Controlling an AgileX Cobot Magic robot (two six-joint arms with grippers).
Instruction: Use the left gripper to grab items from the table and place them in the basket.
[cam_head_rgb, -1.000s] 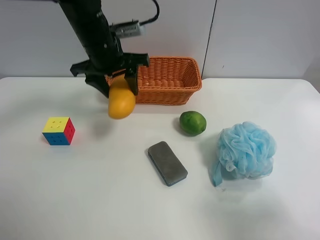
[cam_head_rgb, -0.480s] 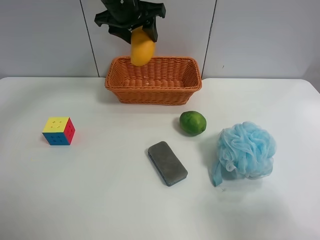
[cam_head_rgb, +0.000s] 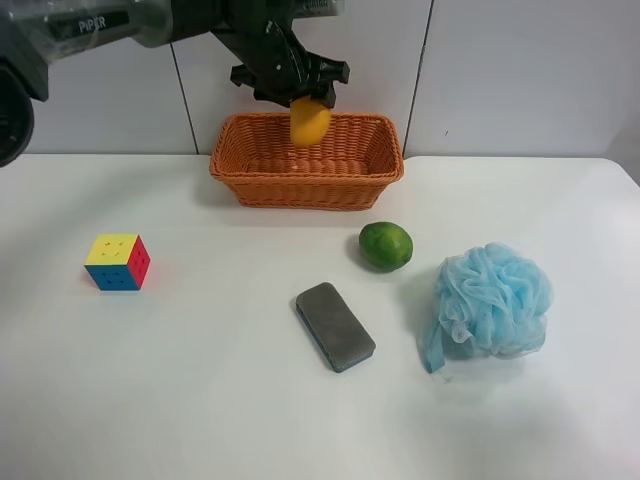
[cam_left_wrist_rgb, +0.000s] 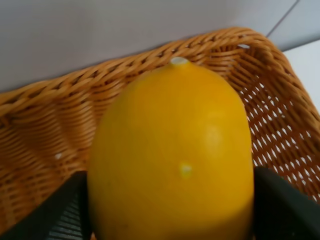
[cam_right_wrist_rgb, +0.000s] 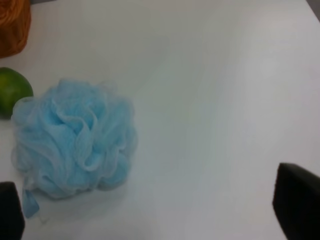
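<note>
My left gripper (cam_head_rgb: 292, 88), a black claw, is shut on the yellow-orange mango (cam_head_rgb: 310, 121) and holds it above the inside of the orange wicker basket (cam_head_rgb: 372, 170) at the back of the white table (cam_head_rgb: 200, 380). In the left wrist view the mango (cam_left_wrist_rgb: 172, 160) fills the frame between the black prongs (cam_left_wrist_rgb: 285, 205), with the basket (cam_left_wrist_rgb: 45, 130) behind it. On the table lie the puzzle cube (cam_head_rgb: 118, 262), the green lime (cam_head_rgb: 386, 245), the dark grey sponge (cam_head_rgb: 335, 326) and the light-blue pouf (cam_head_rgb: 490, 302). My right gripper's black fingertips (cam_right_wrist_rgb: 296, 200) are spread wide, empty, above the table near the pouf (cam_right_wrist_rgb: 75, 137).
A grey panelled wall (cam_head_rgb: 520, 70) rises right behind the basket. In the right wrist view the lime (cam_right_wrist_rgb: 12, 90) sits beside the pouf, and a corner of the basket (cam_right_wrist_rgb: 14, 25) shows.
The left gripper lifted the mango from beside the basket's near left corner, carried it up and over the rim, and now holds it lower, over the basket's inside.
</note>
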